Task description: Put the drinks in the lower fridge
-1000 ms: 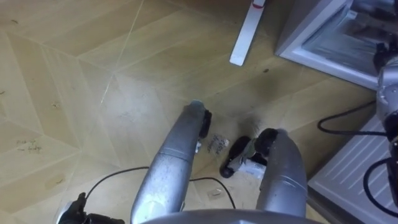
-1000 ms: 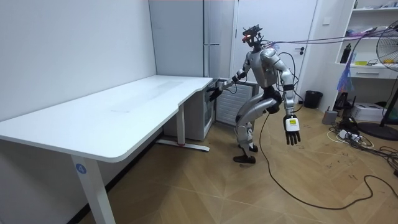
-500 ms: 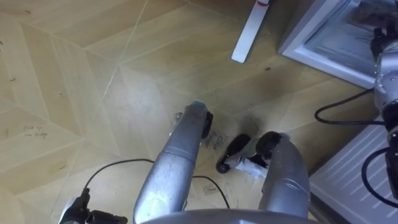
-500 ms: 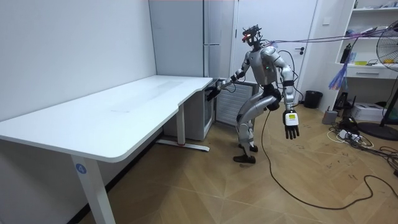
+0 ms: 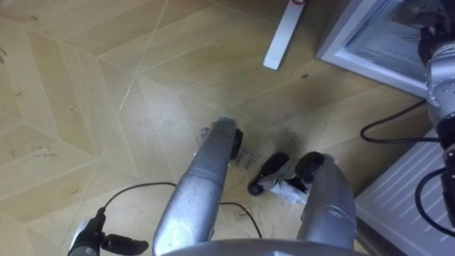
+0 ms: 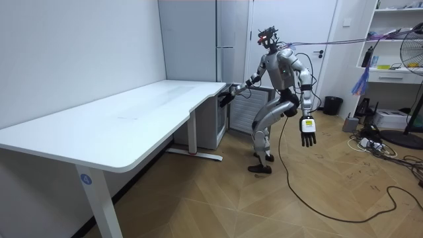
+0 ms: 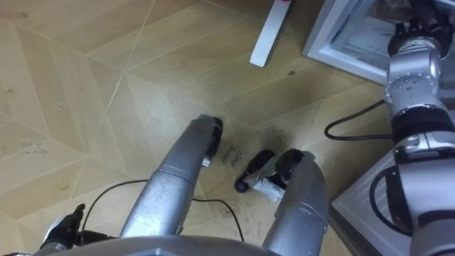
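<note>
I stand with bent knees before the low fridge (image 6: 213, 123), which sits beside the white desk (image 6: 132, 116). In the eye views its open front with a pale frame (image 7: 334, 53) lies at the top right. My right arm reaches forward, and my right hand (image 7: 418, 20) is at the fridge opening, dark and half hidden. Its fingers are not clear, and I cannot tell whether it holds a drink. In the room view it shows as a dark shape (image 6: 228, 99) at the desk's corner. My left hand (image 6: 308, 130) hangs at my side with straight fingers, holding nothing.
The desk's white foot bar (image 5: 281, 37) lies on the wooden floor just left of the fridge. A white ribbed panel (image 5: 407, 190) stands close at my lower right. A tall grey fridge (image 6: 201, 39) rises behind the low one. Shelves and a fan (image 6: 411, 73) stand far off.
My left hand has swung slightly up and closer to my body. The right hand stays at the fridge opening. The eye views have shifted a little.
</note>
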Motion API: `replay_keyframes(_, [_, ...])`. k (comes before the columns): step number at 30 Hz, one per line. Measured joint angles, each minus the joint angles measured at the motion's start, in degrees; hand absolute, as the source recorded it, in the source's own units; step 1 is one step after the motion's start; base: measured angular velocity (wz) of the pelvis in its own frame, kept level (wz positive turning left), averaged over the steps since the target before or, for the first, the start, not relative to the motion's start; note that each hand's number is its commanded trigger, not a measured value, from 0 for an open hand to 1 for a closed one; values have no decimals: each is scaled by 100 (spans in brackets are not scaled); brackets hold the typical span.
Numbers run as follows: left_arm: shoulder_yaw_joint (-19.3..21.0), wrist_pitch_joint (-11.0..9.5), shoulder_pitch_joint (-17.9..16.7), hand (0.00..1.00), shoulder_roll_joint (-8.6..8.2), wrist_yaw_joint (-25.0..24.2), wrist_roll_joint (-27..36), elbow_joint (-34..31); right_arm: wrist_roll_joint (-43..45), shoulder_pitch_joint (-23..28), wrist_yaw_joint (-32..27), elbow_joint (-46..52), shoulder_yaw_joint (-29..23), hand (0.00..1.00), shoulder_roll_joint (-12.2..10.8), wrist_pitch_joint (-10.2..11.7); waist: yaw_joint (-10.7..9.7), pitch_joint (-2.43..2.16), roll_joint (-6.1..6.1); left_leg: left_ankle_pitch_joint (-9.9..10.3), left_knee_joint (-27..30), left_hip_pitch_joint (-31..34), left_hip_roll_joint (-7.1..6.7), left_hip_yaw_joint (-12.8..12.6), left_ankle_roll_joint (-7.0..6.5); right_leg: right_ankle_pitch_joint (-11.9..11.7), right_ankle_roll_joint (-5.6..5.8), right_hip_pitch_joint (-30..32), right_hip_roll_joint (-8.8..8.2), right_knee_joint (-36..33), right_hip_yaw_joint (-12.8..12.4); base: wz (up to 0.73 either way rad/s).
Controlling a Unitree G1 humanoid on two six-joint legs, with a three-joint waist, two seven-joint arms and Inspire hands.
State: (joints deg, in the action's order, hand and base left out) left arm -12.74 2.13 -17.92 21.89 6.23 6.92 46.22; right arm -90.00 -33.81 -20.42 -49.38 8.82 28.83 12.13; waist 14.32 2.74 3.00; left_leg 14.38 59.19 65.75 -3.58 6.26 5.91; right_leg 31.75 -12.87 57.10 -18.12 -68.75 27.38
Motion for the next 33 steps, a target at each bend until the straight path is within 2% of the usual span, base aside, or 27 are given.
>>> replay_keyframes(4, [-1, 28, -25, 0, 6, 91, -37, -90, 6, 0, 0, -7, -4, 0, 2, -124, -21, 0, 0, -42, -120, -57, -11, 23, -18, -46, 41, -102, -9, 128, 78, 2])
replay_keyframes(6, [-3, 54, -53, 0, 16, 94, -43, -206, 53, 1, 89, -124, 4, 0, 1, -219, -38, 1, 1, -42, -127, -97, -8, 34, -19, -70, 19, -172, -3, 163, 119, 3])
replay_keyframes(8, [-4, 44, -50, 0, 40, 83, -29, -211, 53, 2, 359, -378, 110, 0, 5, -302, -33, 3, 2, -40, -160, -186, -4, 60, -20, -76, 43, -280, 20, 223, 150, 0])
replay_keyframes(12, [-103, 37, -38, 0, 170, 72, -22, -125, 312, 16, 1117, -1011, 387, 0, 57, -611, -25, 26, -22, -33, -205, -423, -4, 170, -28, -74, 52, -615, 39, 372, 305, 7])
replay_keyframes(14, [-112, 28, -8, 0, 185, 41, 8, 7, 579, 91, 1483, -1239, 516, 0, 58, -751, -20, 34, -19, -32, -306, -570, 11, 182, -31, -91, 111, -791, 50, 523, 379, 13])
replay_keyframes(16, [-108, 34, -5, 0, 185, -50, 20, 131, 1109, 420, 2049, -1314, 580, 0, 76, -871, -28, 35, -18, -32, -481, -794, 20, 196, -31, -155, 238, -1032, 119, 753, 391, 11])
replay_keyframes(19, [-110, 17, 17, 0, 184, -137, 25, 336, 1579, 752, 2531, -1495, 661, 0, 64, -1022, -41, 38, -16, -27, -648, -1087, 16, 202, -71, -210, 300, -1363, 148, 975, 451, 2])
replay_keyframes(21, [-109, -2, 102, 0, 184, -177, 32, 521, 2053, 1107, 2831, -1576, 732, 0, 65, -1101, -89, 36, -21, -25, -842, -1312, 31, 195, -180, -304, 429, -1615, 243, 1244, 456, 4])
replay_keyframes(23, [-154, -3, 300, 0, 168, -208, 30, 800, 2521, 1306, 3078, -1762, 806, 0, 32, -1126, -131, 31, -27, -32, -1006, -1470, 63, 188, -250, -415, 502, -1779, 346, 1498, 447, -9])
replay_keyframes(25, [-106, -15, 529, 0, 124, -220, 27, 1086, 3314, 1584, 3368, -2086, 794, 0, -89, -1175, -167, 10, -58, -35, -1238, -1743, 123, 191, -286, -588, 592, -2067, 527, 1916, 431, -17])
replay_keyframes(28, [-99, -30, 735, 0, 49, -223, -23, 1294, 4269, 1931, 3522, -2467, 804, 0, -223, -1205, -294, -45, -140, -40, -1458, -2085, 124, 175, -347, -704, 712, -2428, 619, 2248, 400, -1])
replay_keyframes(29, [-93, -73, 784, 0, -1, -222, -32, 1367, 4656, 2143, 3590, -2615, 826, 0, -306, -1225, -316, -79, -184, -41, -1595, -2272, 163, 93, -395, -771, 760, -2592, 718, 2435, 258, -9])
replay_keyframes(30, [-92, -81, 852, 0, -74, -210, -19, 1447, 5027, 2346, 3604, -2704, 929, 0, -420, -1248, -311, -97, -171, -52, -1784, -2524, 227, -74, -439, -830, 821, -2754, 815, 2623, 45, -20])
replay_keyframes(31, [-96, -79, 866, 0, -122, -198, -15, 1465, 5149, 2436, 3609, -2734, 1031, 0, -476, -1276, -311, -102, -174, -58, -1886, -2660, 252, -137, -453, -876, 840, -2848, 856, 2735, -35, -37])
replay_keyframes(33, [-100, -80, 934, 0, -347, -181, -24, 1587, 5457, 2742, 3614, -2922, 1281, 0, -744, -1353, -357, -140, -229, -79, -2252, -3149, 284, -238, -487, -1022, 911, -3279, 963, 3163, -145, -28])
